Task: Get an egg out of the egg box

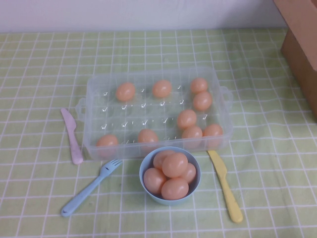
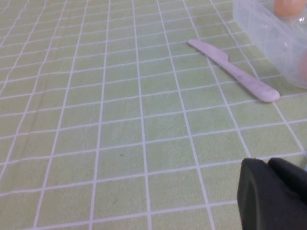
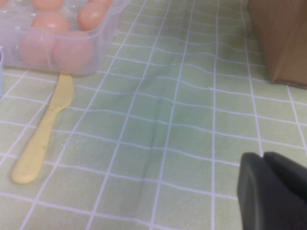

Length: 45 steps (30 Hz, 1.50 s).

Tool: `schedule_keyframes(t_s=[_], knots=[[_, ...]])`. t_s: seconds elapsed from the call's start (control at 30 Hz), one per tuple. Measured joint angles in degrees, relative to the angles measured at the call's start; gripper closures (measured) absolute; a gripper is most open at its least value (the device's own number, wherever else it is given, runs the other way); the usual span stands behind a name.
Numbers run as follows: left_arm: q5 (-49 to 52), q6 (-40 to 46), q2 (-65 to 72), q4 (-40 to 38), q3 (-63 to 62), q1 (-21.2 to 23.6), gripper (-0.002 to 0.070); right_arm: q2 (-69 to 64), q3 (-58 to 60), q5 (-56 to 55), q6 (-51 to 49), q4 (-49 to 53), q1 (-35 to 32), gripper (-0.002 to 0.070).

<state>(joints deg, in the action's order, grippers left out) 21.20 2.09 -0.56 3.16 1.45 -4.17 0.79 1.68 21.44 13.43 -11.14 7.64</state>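
Note:
The clear plastic egg box [image 1: 90,99] lies open in the middle of the table, with several peach-orange eggs in its cells, such as one egg [image 1: 125,91] at the back left. Neither arm shows in the high view. In the left wrist view my left gripper [image 2: 267,162] hovers shut and empty over bare cloth, apart from the pink knife and the egg box [image 2: 268,33] corner. In the right wrist view my right gripper [image 3: 264,155] is likewise shut on nothing. It is off to the side of the egg box [image 3: 103,28], well short of its eggs [image 3: 50,21].
A light-blue bowl [image 1: 168,201] piled with eggs stands in front of the box. A pink knife [image 1: 72,135] and blue fork [image 1: 89,188] lie to its left, a yellow knife [image 1: 225,186] to its right. A brown cardboard box [image 1: 302,39] fills the back right corner.

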Motion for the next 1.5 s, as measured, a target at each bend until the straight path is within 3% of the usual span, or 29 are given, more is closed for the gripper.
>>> schedule_keyframes(t_s=[0.43, 0.53, 0.67, 0.77, 1.27, 1.5], knots=[[0.00, 0.00, 0.00, 0.00, 0.00, 0.00, 0.0678, 0.00, 0.00, -1.11, -0.15, -1.55, 0.00, 0.0696], [0.00, 0.00, 0.00, 0.00, 0.00, 0.00, 0.0678, 0.00, 0.00, -4.17, -3.65, -16.85, 0.00, 0.0696], [0.00, 0.00, 0.00, 0.00, 0.00, 0.00, 0.0678, 0.00, 0.00, -8.46, -6.55, -45.17, 0.00, 0.0696], [0.00, 0.00, 0.00, 0.00, 0.00, 0.00, 0.0678, 0.00, 0.00, -10.85, -5.97, -50.78, 0.00, 0.0696], [0.00, 0.00, 0.00, 0.22, 0.00, 0.00, 0.0678, -0.87, -1.18, -14.69, -0.29, -53.59, 0.00, 0.0696], [0.00, 0.00, 0.00, 0.25, 0.00, 0.00, 0.0678, -23.97, -18.45, -8.06, 9.37, -45.86, 0.00, 0.0696]])
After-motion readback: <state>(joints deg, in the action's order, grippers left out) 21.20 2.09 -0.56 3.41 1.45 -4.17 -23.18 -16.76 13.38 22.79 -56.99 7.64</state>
